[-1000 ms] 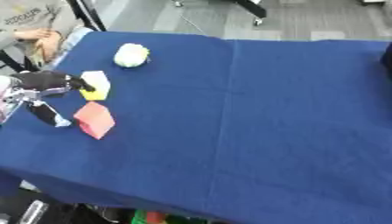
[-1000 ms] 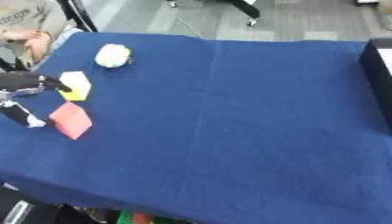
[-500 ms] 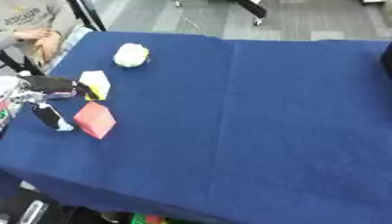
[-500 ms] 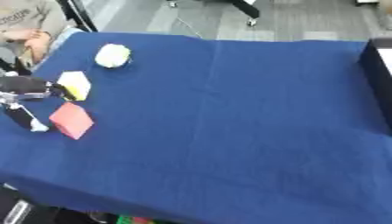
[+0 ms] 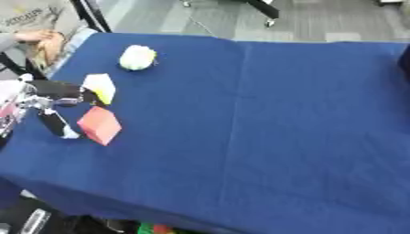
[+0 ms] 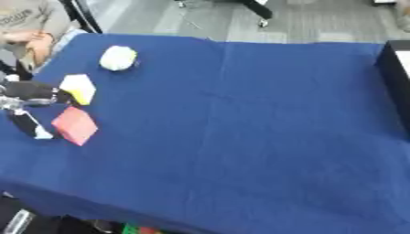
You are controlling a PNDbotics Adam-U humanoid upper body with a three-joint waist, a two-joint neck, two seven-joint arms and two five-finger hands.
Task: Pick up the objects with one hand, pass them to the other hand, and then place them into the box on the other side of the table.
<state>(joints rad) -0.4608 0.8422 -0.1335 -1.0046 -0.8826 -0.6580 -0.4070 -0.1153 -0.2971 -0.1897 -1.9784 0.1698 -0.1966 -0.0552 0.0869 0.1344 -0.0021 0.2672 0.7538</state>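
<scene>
Fingers of the left hand (image 5: 50, 98) are spread apart beside the yellow block (image 5: 101, 87), one touching its left face, another pointing down left of the red block (image 5: 99, 125). Box (image 6: 396, 68) sits far right across the desk (image 5: 264, 119).

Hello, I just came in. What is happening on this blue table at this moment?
The robot's left hand is at the left edge of the blue table, with its fingers spread around a pink block and next to a yellow block. Neither block is lifted yet. A pale round object lies further back. The dark box waits at the right edge. The right hand does not show.
</scene>
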